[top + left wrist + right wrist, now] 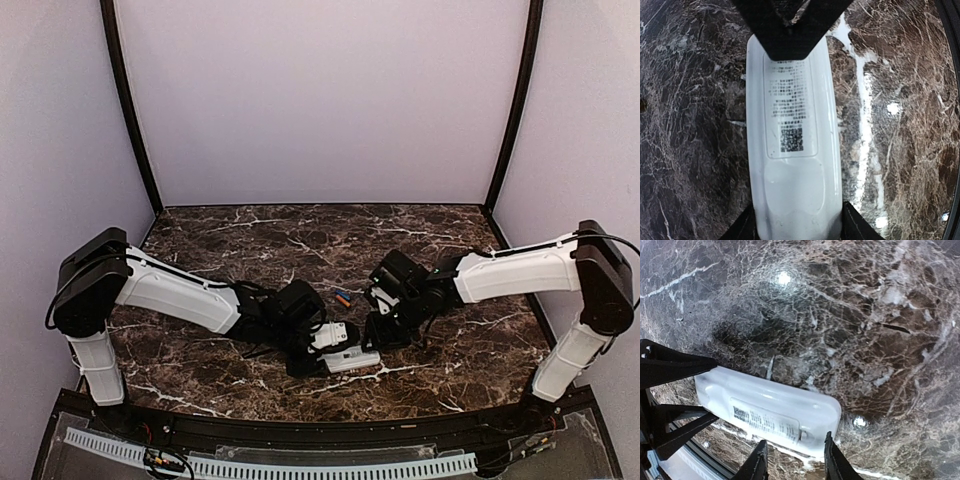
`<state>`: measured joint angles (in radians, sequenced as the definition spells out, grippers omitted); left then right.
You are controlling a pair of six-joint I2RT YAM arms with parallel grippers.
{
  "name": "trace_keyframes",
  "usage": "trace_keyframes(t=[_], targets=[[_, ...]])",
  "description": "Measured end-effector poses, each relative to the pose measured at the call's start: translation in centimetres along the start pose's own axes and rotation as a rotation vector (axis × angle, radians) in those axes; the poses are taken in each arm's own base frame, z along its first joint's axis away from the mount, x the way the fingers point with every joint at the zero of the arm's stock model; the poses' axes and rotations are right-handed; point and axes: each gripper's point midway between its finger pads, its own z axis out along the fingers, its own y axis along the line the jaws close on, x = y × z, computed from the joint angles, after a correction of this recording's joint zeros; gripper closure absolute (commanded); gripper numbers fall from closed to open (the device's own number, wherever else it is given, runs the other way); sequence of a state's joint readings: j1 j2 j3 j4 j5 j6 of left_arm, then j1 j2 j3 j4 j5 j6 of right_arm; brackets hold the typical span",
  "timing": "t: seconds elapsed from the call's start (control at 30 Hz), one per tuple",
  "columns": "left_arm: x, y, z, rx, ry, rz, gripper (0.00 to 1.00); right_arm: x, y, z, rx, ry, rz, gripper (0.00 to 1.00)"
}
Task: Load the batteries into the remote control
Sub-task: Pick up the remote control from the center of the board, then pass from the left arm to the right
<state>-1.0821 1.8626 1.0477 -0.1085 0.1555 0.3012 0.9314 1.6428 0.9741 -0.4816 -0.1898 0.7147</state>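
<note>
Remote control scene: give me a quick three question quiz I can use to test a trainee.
1. True or false: the remote control lies label side up on the table.
2. Where are the batteries? A) inside the remote B) loose on the table beyond the remote C) stacked on top of the remote
3. Which claw's fingers flank the remote's long sides?
Key: 1 true; 2 B; 3 the left claw.

White remote control (790,410) lying back-up on the dark marbled table (865,315), printed label (767,422) facing up, its near edge just ahead of the right gripper (796,462), fingertips parted, left gripper (707,390) clasping the end off to the tool's left
</note>
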Motion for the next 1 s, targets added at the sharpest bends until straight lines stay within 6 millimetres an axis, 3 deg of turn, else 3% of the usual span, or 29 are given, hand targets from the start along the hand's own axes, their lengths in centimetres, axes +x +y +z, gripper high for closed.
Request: trace_keyframes(t=[0.1, 0.2, 0.37, 0.43, 0.53, 0.7, 0.9, 1.0], targets=[[-0.2, 0.6, -0.1, -0.039, -0.016, -0.003, 1.0, -0.1, -0.4, -1.0, 0.021, -0.019, -0.004, 0.51], [-0.2, 1.5, -0.8, -0.103, -0.045, 0.0, 1.0, -1.0, 0.1, -3.5, -0.004, -0.083, -0.027, 0.33], [-1.6, 3.2, -4.0, -0.238, -0.151, 0.021, 1.0, -3.5, 0.6, -8.9, -0.121, -0.261, -0.044, 0.05], [-2.8, 3.7, -5.8, -0.288, -0.218, 0.035, 1.0, -3.9, 0.3, -9.9, -0.155, -0.3, -0.045, 0.01], [-4.9, 4.3, -8.5, -0.347, -0.322, 0.06, 1.0, -3.9, 0.5, -9.9, -0.2, -0.299, -0.063, 0.03], [-7.5, 4.9, -12.0, -0.417, -0.44, 0.102, 1.0, -4.3, 2.9, -10.3, -0.321, -0.303, -0.141, 0.13], [-8.2, 5.0, -13.1, -0.449, -0.469, 0.137, 1.0, -4.9, 5.4, -11.3, -0.438, -0.328, -0.214, 0.23], [-8.1, 5.0, -13.0, -0.456, -0.461, 0.153, 1.0, -5.1, 6.6, -12.0, -0.496, -0.344, -0.242, 0.37]])
